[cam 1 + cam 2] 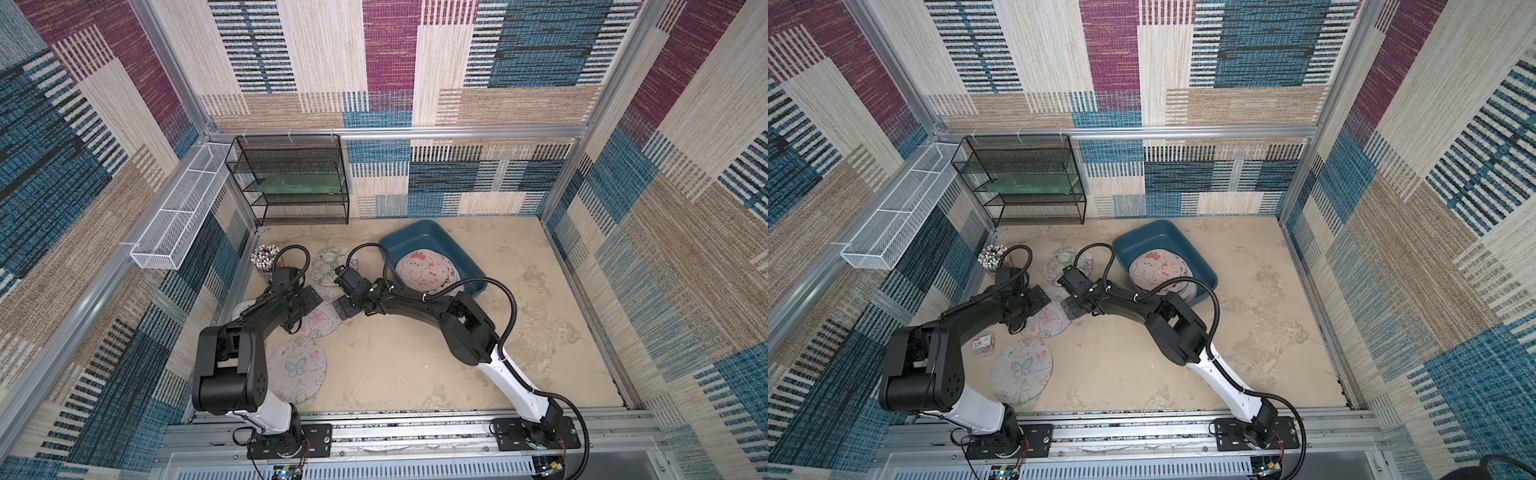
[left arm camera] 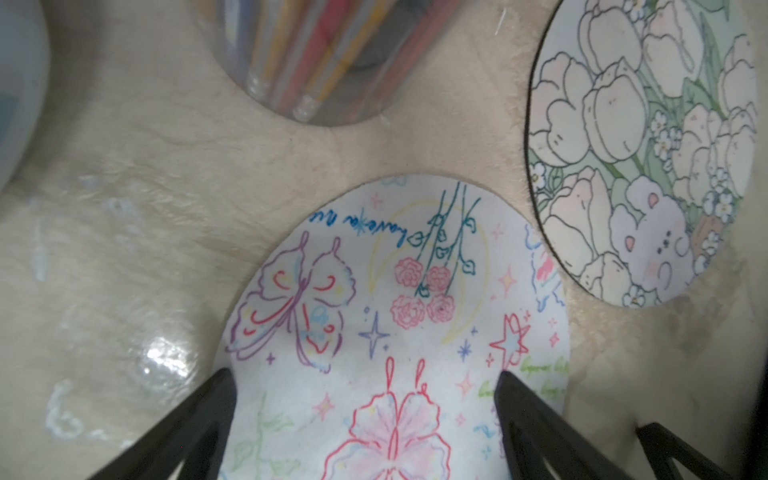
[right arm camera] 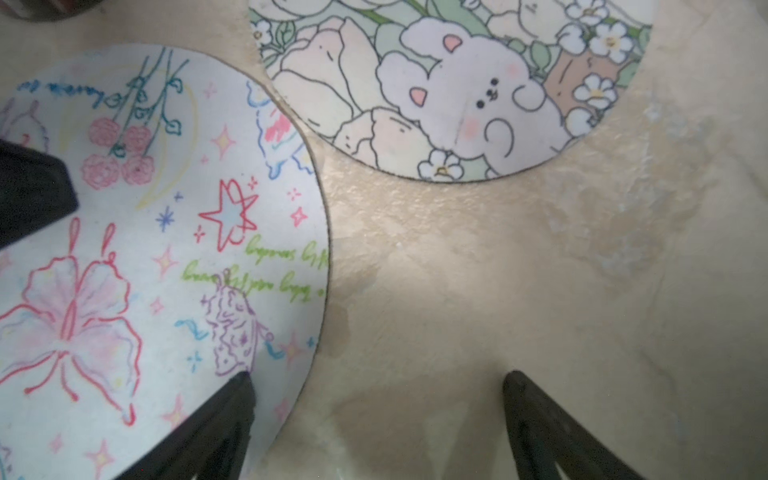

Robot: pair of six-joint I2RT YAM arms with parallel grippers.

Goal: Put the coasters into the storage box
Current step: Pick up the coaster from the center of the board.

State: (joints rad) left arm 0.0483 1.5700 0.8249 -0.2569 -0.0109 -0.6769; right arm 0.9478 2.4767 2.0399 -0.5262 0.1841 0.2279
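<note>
At the near-left of the table [image 1: 415, 353], both arms meet over one mat. Left gripper [image 2: 365, 374]: jaws spread wide, empty, both fingertips over the printed face of the butterfly coaster [image 2: 395, 324]. Right gripper [image 3: 378, 374]: likewise wide apart and holding nothing, one fingertip over that coaster's rim, the other over bare table just beside it. Cannot tell from the wrist views whether any tip touches the mat or hovers just above it. Judgement: the mat is thin and lies flush, so it offers no edge to pinch from above. The right jaws straddling the rim look set to work that edge, while the left, over the middle, may pin the mat against sliding. Outward: the tulip coaster [image 1: 330, 266] lies flat just beyond, with the edges of the two touching. A blue-butterfly coaster [image 1: 297, 370] lies nearer the left arm's base. A pen cup [image 1: 264, 255] stands by the left wall, close enough to be a knock risk for the left wrist. The storage box [image 1: 415, 228] sits to the right, behind the right forearm, and holds a stack of coasters [image 1: 424, 268] with a pink cartoon on top. Three mats in view lie outside the box, so the task looks well along but unfinished.
</note>
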